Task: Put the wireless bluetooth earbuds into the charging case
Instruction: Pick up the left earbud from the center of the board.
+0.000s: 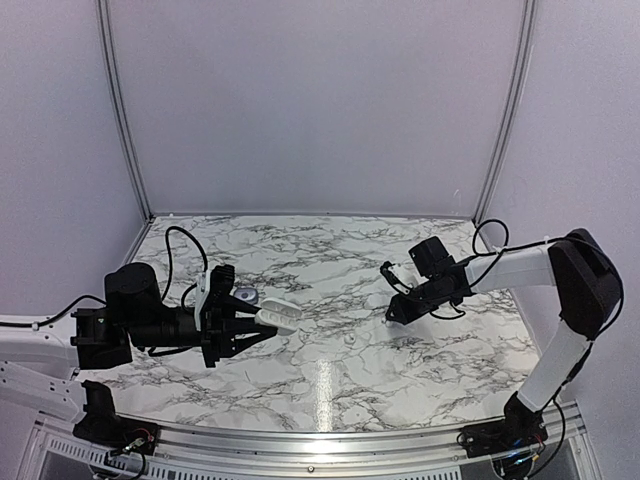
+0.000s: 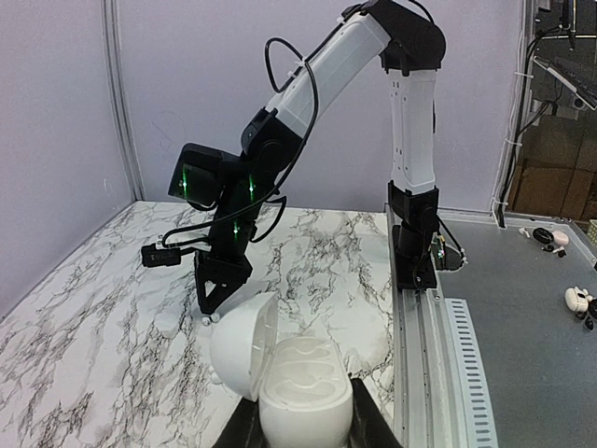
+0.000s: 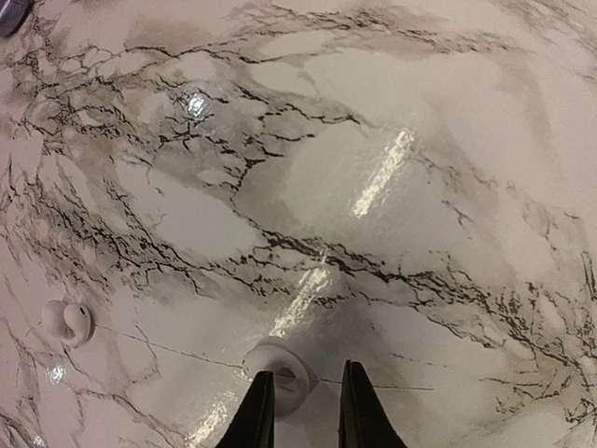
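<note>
On marble table [image 3: 401, 140], two white earbuds [image 3: 65, 322]

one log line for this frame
left end effector: shut on open white pebble-shaped charging case | right end effector: closing on small white rounded earbud on marble table | case wells look empty

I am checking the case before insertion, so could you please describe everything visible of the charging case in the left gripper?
The charging case is a white, glossy, plastic-looking pebble. Its lid is hinged open, standing up on the left in the left wrist view, baring two moulded recesses that both look empty. The left gripper clamps its base between dark fingers, and it seems lifted off the marble table.
</note>
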